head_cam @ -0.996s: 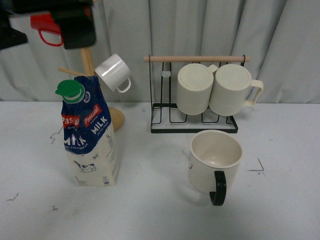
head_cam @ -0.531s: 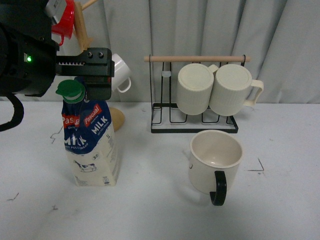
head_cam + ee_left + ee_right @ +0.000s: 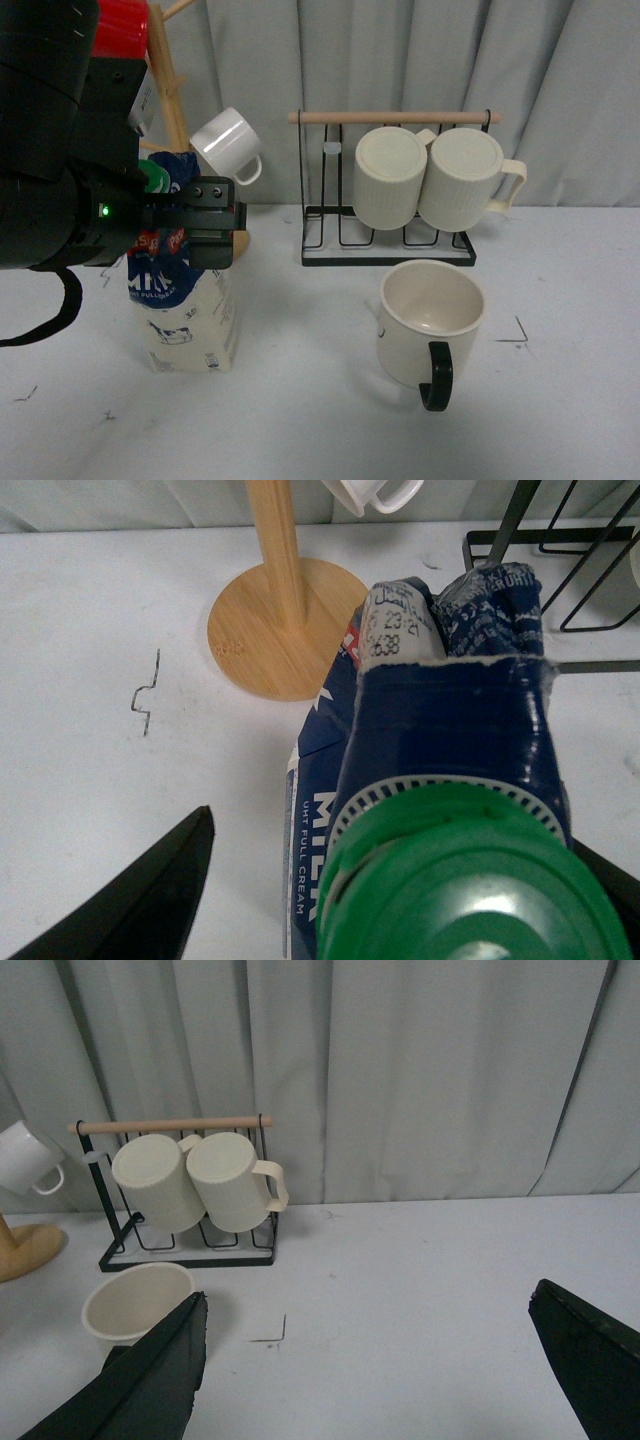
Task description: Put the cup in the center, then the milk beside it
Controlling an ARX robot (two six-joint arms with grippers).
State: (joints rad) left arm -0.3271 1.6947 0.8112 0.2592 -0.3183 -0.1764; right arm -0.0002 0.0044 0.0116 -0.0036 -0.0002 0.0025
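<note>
On the worktop (image 3: 300,420), at 9 o'clock from the cup (image 3: 430,318), the milk (image 3: 190,335) is standing upright. The left tool (image 3: 195,222) is hanging around its top, fingers apart. The right tool (image 3: 368,1305) is gaping wide too.

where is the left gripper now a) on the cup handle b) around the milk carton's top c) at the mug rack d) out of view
b: the left gripper straddles the milk carton, with its green cap between the open jaws in the left wrist view.
</note>
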